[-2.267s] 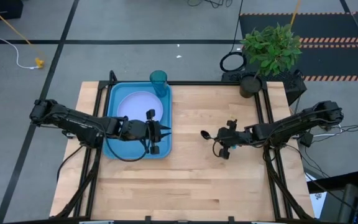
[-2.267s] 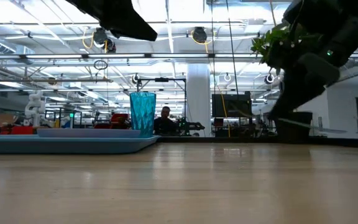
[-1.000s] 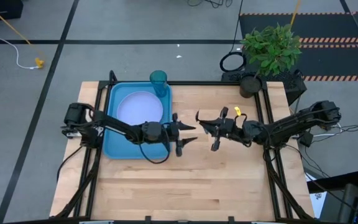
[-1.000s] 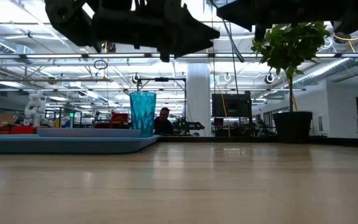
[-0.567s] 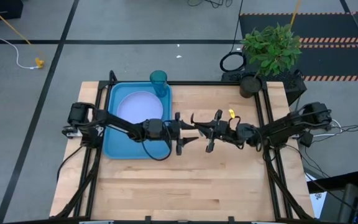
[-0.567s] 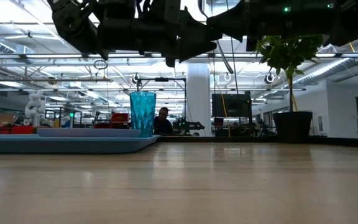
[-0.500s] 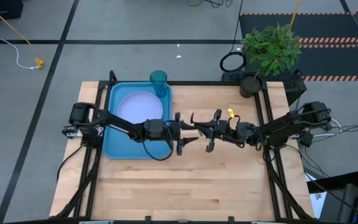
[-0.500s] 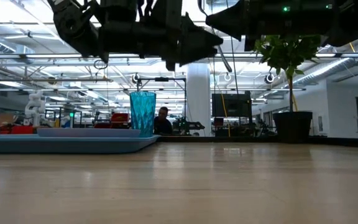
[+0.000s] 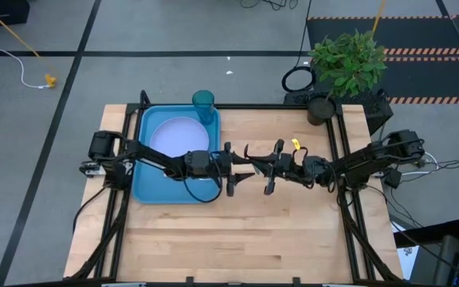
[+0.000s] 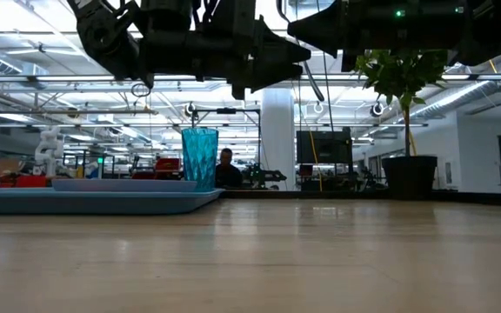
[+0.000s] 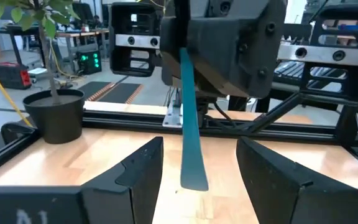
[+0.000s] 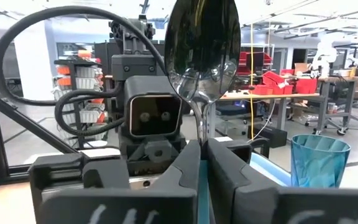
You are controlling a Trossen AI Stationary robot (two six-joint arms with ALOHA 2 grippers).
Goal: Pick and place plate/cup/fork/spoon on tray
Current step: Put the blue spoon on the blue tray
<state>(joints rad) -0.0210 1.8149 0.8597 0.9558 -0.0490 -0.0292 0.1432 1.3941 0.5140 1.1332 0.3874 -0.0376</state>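
My right gripper (image 12: 202,149) is shut on the spoon, high over the middle of the table (image 9: 255,163). The dark shiny bowl (image 12: 202,43) points up and the light-blue handle (image 11: 189,124) hangs down. My left gripper (image 11: 194,180) faces it, level and open (image 9: 239,165). Its fingers stand on either side of the handle's free end without touching it. The pale plate (image 9: 178,135) lies in the blue tray (image 9: 144,179). The teal cup (image 9: 203,104) stands upright at the tray's far right corner (image 10: 200,156). The fork shows in no view. My right gripper pinches the spoon between its two fingers at the thin neck (image 12: 201,127), where the metal stem meets the blue handle. The fingers come level from the table's right side and lie across the spoon. The spoon stands about upright, lifted clear of the table.
A potted green plant (image 9: 345,64) stands at the table's far right corner. Bare wood (image 9: 237,239) stretches across the near half of the table. Beyond the far edge the low view shows a workshop with a person (image 10: 226,165).
My right gripper has carried the spoon a little toward the table's left edge and well up, closing on my left gripper. Over the last half second both have kept still. The spoon stays upright in the hold.
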